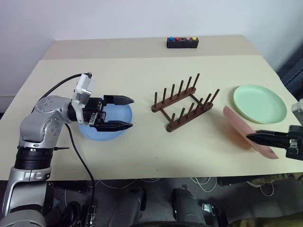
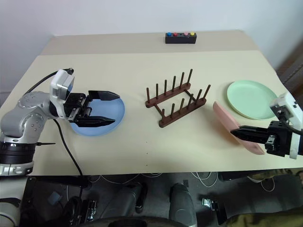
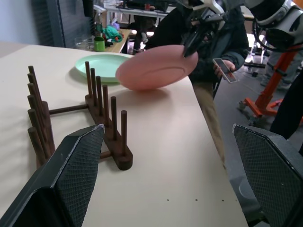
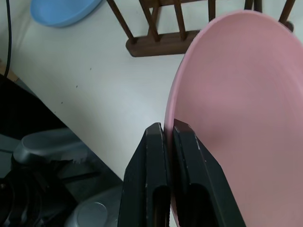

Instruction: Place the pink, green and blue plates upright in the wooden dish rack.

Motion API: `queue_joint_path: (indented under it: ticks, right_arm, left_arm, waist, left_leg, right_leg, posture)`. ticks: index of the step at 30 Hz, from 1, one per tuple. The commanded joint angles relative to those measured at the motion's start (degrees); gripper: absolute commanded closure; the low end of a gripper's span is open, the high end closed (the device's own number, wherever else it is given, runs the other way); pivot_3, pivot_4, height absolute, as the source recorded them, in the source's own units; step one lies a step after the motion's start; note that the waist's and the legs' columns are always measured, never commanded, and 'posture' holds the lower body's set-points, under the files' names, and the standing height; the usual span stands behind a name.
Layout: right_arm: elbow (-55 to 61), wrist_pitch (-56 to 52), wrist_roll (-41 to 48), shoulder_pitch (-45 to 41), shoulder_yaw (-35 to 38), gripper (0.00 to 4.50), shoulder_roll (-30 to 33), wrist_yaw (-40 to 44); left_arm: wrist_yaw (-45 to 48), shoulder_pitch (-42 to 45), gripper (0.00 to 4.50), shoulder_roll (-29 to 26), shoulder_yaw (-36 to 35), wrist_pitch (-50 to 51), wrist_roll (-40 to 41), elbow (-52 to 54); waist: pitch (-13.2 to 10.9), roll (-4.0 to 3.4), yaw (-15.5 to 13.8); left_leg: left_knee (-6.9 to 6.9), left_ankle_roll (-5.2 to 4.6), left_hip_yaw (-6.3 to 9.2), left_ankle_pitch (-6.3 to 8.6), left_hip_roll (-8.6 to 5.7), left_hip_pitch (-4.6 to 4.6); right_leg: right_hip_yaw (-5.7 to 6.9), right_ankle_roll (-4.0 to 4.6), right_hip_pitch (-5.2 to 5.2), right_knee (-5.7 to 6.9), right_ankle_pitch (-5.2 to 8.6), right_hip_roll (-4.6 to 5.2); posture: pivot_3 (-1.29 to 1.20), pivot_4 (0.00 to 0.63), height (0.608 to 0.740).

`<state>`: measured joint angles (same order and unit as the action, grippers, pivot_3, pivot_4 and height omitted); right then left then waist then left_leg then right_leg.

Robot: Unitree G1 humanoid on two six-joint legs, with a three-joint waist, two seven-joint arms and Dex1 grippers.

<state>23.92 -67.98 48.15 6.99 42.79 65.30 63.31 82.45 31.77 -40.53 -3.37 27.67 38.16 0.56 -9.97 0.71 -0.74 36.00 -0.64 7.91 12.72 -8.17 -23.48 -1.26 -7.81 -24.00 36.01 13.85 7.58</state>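
Left eye view | right claw slanted down, clamps tilted pink plate | left claw released, level over blue plate

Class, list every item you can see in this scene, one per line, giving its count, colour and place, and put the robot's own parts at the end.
wooden dish rack: one, dark brown, middle of the table, no plates in it.
blue plate: one, light blue, flat on the table left of the rack, under the left gripper.
green plate: one, pale green, flat on the table right of the rack.
pink plate: one, pink, tilted, held by its rim near the table's right front edge.
button box: one, black with coloured buttons, far edge of the table.
table: one, cream.
left gripper: one, black fingers, open above the blue plate.
right gripper: one, black fingers, shut on the pink plate's rim.
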Motion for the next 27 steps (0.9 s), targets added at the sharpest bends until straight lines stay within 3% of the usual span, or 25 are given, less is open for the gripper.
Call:
queue_joint_path:
  ticks: [1, 4, 8, 14, 18, 23, 27]
  right_arm:
    - [1.3, 5.2, -3.8, 2.5, -0.4, 4.43, 1.1, 0.7]
    - [0.8, 6.7, -4.2, 2.8, 0.2, 4.43, 2.4, 2.0]
    - [0.5, 15.6, -16.1, 12.8, -1.1, 4.43, 5.5, 4.8]
    - [2.2, 23.6, -25.0, 19.4, -4.2, 4.43, 5.1, 4.7]
    - [-0.9, 30.0, -32.3, 19.8, -9.5, 4.43, 4.3, 0.0]
    - [-0.6, 29.1, -29.1, 13.5, -13.6, 4.43, -2.1, -3.7]
    - [-6.3, 34.9, -37.5, 14.0, -18.0, 4.43, -2.3, -9.1]
  left_arm:
    - [0.1, 1.0, 0.0, -0.8, -1.8, -0.4, 1.0, 0.9]
    - [-0.1, 1.1, 0.0, -0.9, -1.9, 0.1, 1.3, 1.0]
    - [-0.1, 1.2, 0.0, -0.9, -2.1, 0.4, 1.6, 1.1]
    - [0.0, 1.6, 0.0, -0.9, -2.0, 0.6, 1.7, 0.7]
    - [0.1, 2.2, 0.0, -0.9, -1.6, 0.8, 1.7, 0.4]
    - [0.4, 2.7, 0.0, -1.1, -1.4, 0.8, 1.6, 0.1]
    - [0.5, 2.8, 0.0, -1.4, -1.3, 1.1, 1.6, 0.1]
  waist:
    - [0.0, 0.0, 0.0]
    - [0.0, -0.01, 0.0]
    - [0.0, 0.03, -0.1]
    - [0.0, 0.02, 0.0]
    - [0.0, 0.03, 0.0]
    - [0.0, 0.07, 0.0]
    - [0.0, 0.08, 0.0]
  left_leg:
    - [-0.01, 0.0, 0.0, 0.0, 0.0, 0.0]
    - [0.0, 0.0, -0.01, 0.0, 0.0, 0.0]
    - [-0.03, 0.0, -0.02, 0.0, 0.0, 0.0]
    - [0.04, -0.02, -0.04, 0.03, -0.03, -0.02]
    - [0.03, -0.02, -0.05, 0.03, -0.03, -0.02]
    - [0.04, -0.02, -0.03, 0.03, -0.02, -0.01]
    - [0.05, -0.01, -0.03, 0.03, -0.02, -0.01]
  right_leg:
    - [0.0, 0.0, 0.0, 0.0, 0.0, 0.0]
    - [0.0, 0.0, 0.0, 0.0, 0.0, 0.0]
    - [0.01, -0.02, -0.01, 0.0, 0.01, -0.02]
    - [0.01, -0.04, 0.01, 0.0, 0.03, 0.0]
    - [0.0, -0.02, 0.01, -0.01, 0.03, 0.01]
    - [-0.01, -0.01, 0.03, -0.03, 0.04, 0.01]
    - [-0.01, -0.01, 0.03, -0.02, 0.04, -0.01]
  posture:
    - [0.0, 0.15, 0.74]
    - [0.0, 0.15, 0.74]
    - [0.0, 0.15, 0.74]
    - [0.0, 0.15, 0.74]
    - [0.0, 0.15, 0.74]
    - [0.0, 0.15, 0.74]
    - [0.0, 0.15, 0.74]
